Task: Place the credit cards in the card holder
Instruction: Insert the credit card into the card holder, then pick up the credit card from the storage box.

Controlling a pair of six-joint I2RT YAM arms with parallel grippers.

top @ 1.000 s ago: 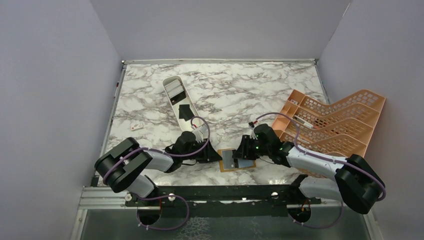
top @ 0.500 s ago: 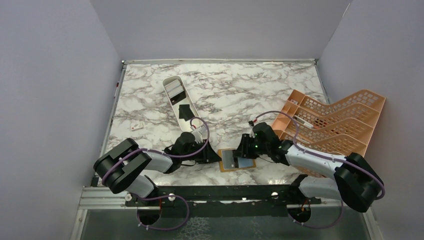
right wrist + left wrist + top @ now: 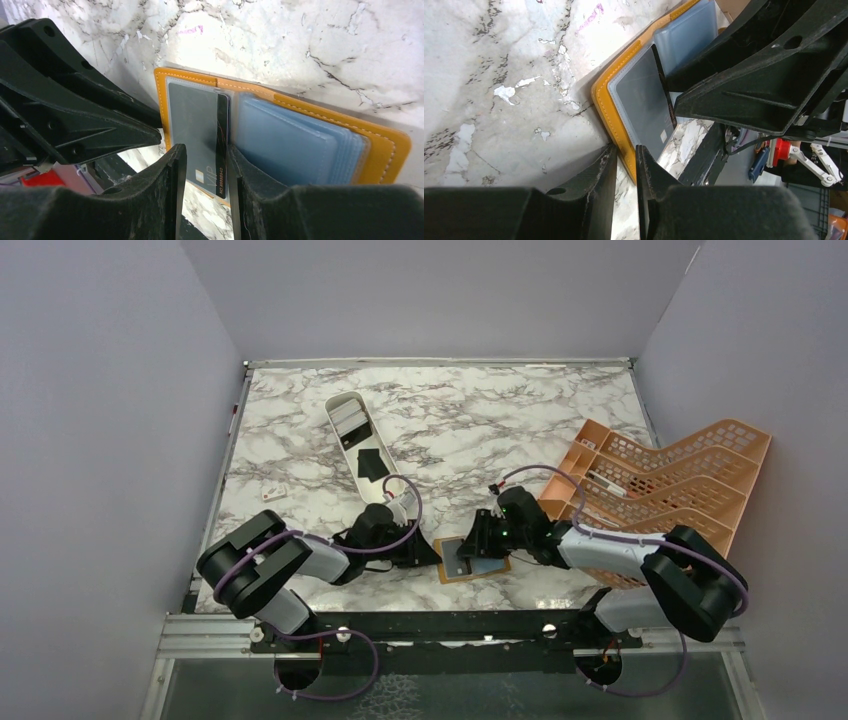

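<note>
a white marble-patterned table [image 3: 480, 430] with grey veins. a long white oval tray [image 3: 333, 405] lies slantwise left of the middle, its far end toward the far left corner. an orange plastic lattice rack [image 3: 690, 480] sits at the right edge and hangs over it. an open orange-tan card holder [image 3: 390, 147] lies flat near the middle of the near edge. a small white tag [image 3: 274, 492] rests near the left edge.

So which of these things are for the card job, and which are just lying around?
For the job: the card holder, the dark card in it, the spare cards in the white tray.
Just lying about: the orange rack, the small white thing near the left edge.
</note>
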